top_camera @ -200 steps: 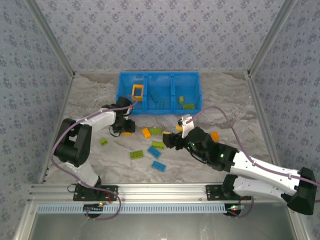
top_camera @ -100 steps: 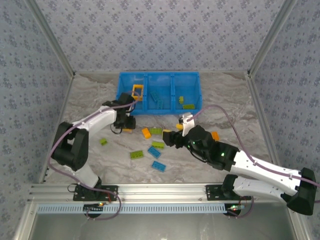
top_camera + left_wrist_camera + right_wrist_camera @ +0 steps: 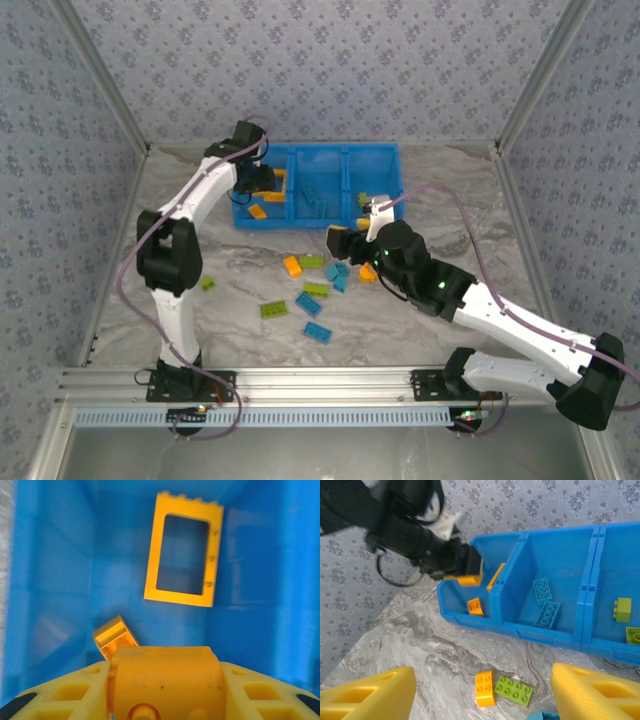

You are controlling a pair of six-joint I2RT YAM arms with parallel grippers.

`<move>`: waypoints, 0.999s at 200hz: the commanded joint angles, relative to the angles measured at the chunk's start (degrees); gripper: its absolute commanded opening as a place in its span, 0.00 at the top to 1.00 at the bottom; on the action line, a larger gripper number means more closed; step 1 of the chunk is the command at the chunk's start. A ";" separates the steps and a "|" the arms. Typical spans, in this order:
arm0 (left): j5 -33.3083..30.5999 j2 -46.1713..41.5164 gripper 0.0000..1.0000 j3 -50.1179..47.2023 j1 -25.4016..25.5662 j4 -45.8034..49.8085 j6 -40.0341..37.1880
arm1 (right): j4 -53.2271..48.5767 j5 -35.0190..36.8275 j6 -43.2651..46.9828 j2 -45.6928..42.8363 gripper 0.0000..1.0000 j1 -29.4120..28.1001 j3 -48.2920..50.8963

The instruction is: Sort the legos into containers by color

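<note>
My left gripper (image 3: 262,182) hangs over the left compartment of the blue bin (image 3: 318,225), shut on an orange brick (image 3: 165,680). Below it in that compartment lie the orange frame piece (image 3: 182,550) and a small orange brick (image 3: 115,637). My right gripper (image 3: 484,680) stands open above the table in front of the bin, with nothing between its yellow fingers (image 3: 370,695). Under it lie an orange brick (image 3: 485,687) and a green brick (image 3: 514,690). The middle compartment holds blue bricks (image 3: 547,614), the right one green bricks (image 3: 622,609).
Loose bricks lie scattered on the marble table (image 3: 450,200): green ones (image 3: 273,309), (image 3: 207,283), blue ones (image 3: 318,333), (image 3: 308,303) and another blue one (image 3: 338,272) beside the right gripper (image 3: 345,262). Patterned walls close in the table on three sides.
The left arm rose from the table in front of the bin and swung back over the left compartment, carrying the orange brick. The right gripper shifted slightly toward the bin, still open.
</note>
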State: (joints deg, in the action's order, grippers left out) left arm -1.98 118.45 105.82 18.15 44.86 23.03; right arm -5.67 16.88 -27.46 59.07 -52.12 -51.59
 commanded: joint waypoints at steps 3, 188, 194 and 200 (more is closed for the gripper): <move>2.18 3.79 0.63 4.35 -0.42 4.39 1.22 | 0.30 -1.63 -0.19 0.51 0.26 0.94 -2.11; 2.44 3.27 0.41 5.16 -0.84 4.45 2.17 | -6.26 -0.35 -2.73 0.48 0.27 2.02 -1.30; 1.95 2.05 0.42 4.70 -0.84 4.35 2.43 | -7.69 0.06 -2.92 1.05 0.27 2.02 -1.47; 1.28 0.54 0.43 3.92 -0.84 3.79 2.75 | -9.25 0.56 -3.26 1.70 0.28 1.94 -1.73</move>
State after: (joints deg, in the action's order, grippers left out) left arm 1.69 126.39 109.03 17.63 47.22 24.99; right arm -8.38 14.61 -29.17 59.46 -50.48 -51.99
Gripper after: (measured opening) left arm 0.586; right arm 0.731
